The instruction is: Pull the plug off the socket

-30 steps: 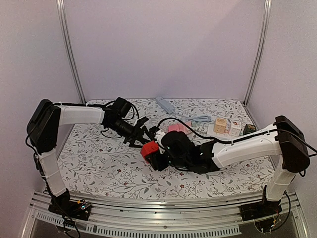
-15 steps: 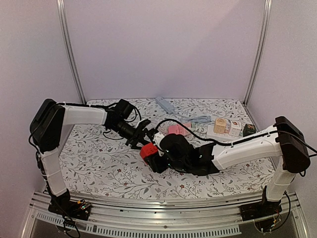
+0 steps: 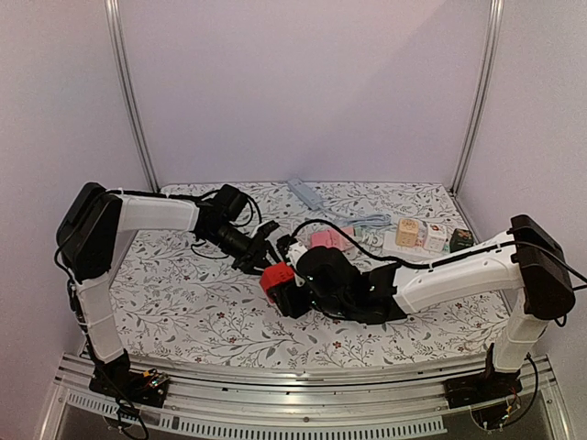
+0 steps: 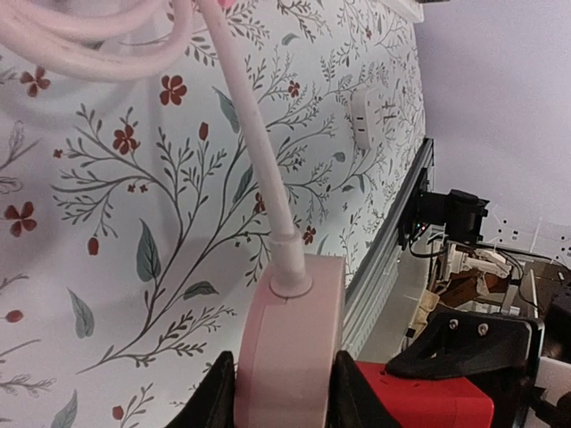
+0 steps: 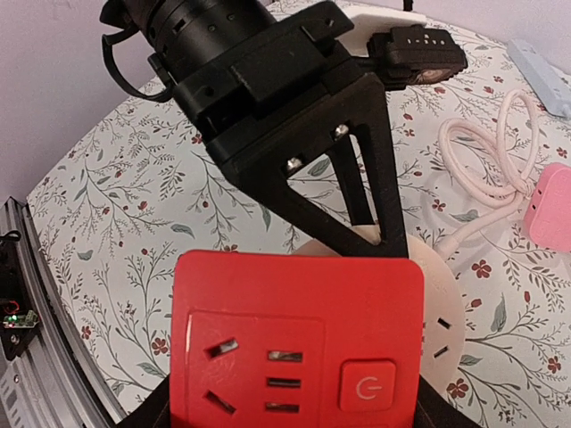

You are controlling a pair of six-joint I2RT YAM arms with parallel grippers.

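Socket (image 4: 290,348), pale pink with its cable (image 4: 259,169) trailing over the desk (image 4: 134,178), is now clamped between the fingers of the left gripper (image 4: 285,392), which has been narrowed onto it within the last second. It appears still seated against the red plug (image 5: 297,343), which is gripped by the right gripper (image 5: 294,415). Pulling apart is judged ready to be started.
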